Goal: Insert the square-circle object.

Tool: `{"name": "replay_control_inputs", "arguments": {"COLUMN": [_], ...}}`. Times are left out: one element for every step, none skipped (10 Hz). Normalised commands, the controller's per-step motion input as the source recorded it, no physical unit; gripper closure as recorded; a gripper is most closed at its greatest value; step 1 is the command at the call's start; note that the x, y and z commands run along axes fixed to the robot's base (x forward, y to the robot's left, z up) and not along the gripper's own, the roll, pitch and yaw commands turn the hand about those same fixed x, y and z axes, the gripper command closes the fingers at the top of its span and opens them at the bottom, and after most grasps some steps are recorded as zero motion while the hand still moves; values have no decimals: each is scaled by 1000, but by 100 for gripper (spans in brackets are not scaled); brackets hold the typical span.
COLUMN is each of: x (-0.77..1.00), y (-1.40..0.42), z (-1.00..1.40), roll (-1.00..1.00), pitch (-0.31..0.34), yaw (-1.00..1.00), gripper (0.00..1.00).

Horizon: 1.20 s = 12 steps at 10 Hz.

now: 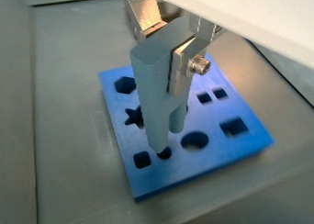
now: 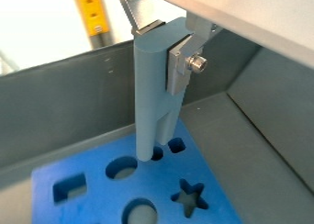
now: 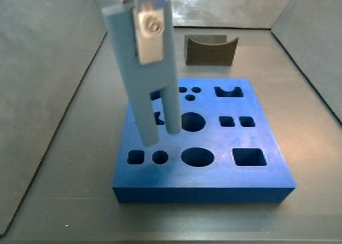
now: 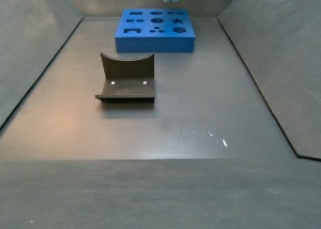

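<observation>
My gripper is shut on the flat top of the square-circle object, a tall, pale grey-blue piece, and holds it upright over the bright-blue board. A side view shows its two long pegs hanging clear above the board near its left holes. The tips have not entered. Both wrist views show a silver finger on each side of the piece. In a side view the gripper is at the top edge.
The dark fixture stands on the grey floor, apart from the board; it also shows behind the board in a side view. Grey walls close in the floor on all sides.
</observation>
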Motion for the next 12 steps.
{"name": "replay_control_inputs", "arguments": {"x": [0, -11, -54, -111, -97, -31, 0, 31, 0, -26, 0, 57], "y": [-89, -23, -6, -29, -129, -303, -237, -14, 14, 0, 0, 0], "z": [-163, -180, -163, -134, -263, -314, -249, -9, 0, -337, -391, -426], "roll": [80, 130, 181, 204, 169, 87, 43, 40, 4, 179, 179, 107], "pitch": [0, 6, 19, 66, 86, 74, 27, 0, 0, 1, 6, 27], "yaw": [-1000, -1000, -986, -943, -917, -811, -677, -223, 0, 0, 37, 0], "gripper": [100, 100, 100, 100, 100, 100, 100, 100, 100, 100, 100, 100]}}
